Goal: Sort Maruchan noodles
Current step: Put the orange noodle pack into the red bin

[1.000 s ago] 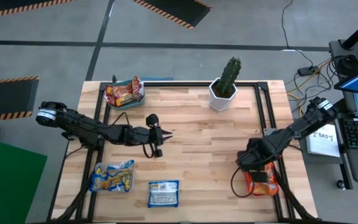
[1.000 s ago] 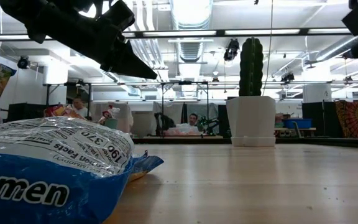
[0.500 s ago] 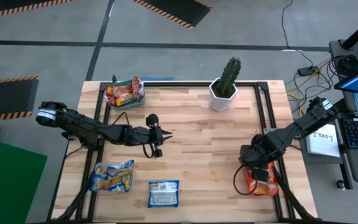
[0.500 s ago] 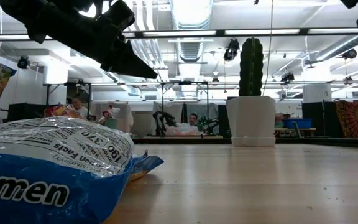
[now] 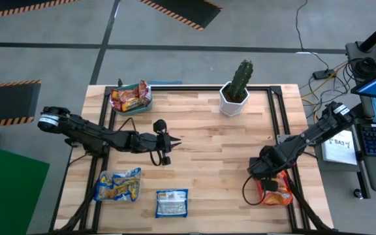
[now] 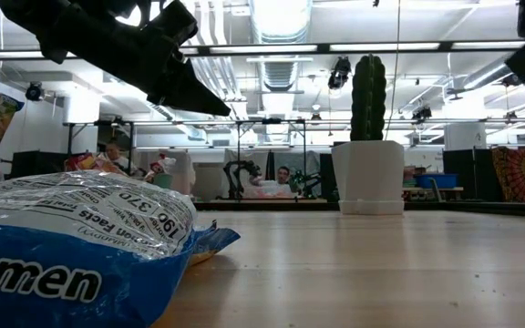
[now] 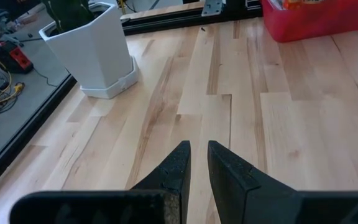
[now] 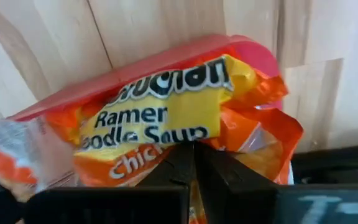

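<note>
"Ramen" on orange packet

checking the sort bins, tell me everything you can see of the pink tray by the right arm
The pink tray is a shallow plastic tray with rounded corners, lying flat on the wooden table near its front right corner, beside the black frame rail. It holds orange-yellow noodle packets, crinkled and piled above its rim; the top one reads Ramen Noodle Soup. The right claw hangs shut just over that pile, and contact cannot be told.
</note>
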### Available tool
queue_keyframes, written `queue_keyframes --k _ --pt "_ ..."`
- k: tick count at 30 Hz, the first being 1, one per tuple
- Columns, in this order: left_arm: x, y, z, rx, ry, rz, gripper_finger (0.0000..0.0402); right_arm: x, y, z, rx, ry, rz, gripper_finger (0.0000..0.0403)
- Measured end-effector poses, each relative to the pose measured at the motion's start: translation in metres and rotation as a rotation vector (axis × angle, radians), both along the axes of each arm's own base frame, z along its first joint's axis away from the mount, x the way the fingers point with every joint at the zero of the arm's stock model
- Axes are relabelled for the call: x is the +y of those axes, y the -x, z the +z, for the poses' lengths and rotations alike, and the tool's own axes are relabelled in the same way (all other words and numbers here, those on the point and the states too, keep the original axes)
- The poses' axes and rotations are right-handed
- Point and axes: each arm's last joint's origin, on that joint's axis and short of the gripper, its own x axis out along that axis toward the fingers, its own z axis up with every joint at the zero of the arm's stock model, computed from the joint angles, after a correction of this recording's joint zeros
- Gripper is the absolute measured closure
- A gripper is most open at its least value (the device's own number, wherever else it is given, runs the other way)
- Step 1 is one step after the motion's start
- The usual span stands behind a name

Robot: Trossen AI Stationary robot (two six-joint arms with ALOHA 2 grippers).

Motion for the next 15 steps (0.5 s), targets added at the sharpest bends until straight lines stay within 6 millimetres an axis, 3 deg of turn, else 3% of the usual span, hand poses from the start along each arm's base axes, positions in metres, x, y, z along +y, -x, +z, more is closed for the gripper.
queue_keyframes --k 7,15 --pt "0.0 0.0 0.0 0.0 0.0 0.0 0.0363 -0.002 0.003 -0.006 0.013 0.007 0.003 0.0394" --pt "0.0 0.0 0.0 -0.001 0.0 0.0 0.0363 0.0 -0.001 0.022 0.012 0.021 -0.021 0.0394"
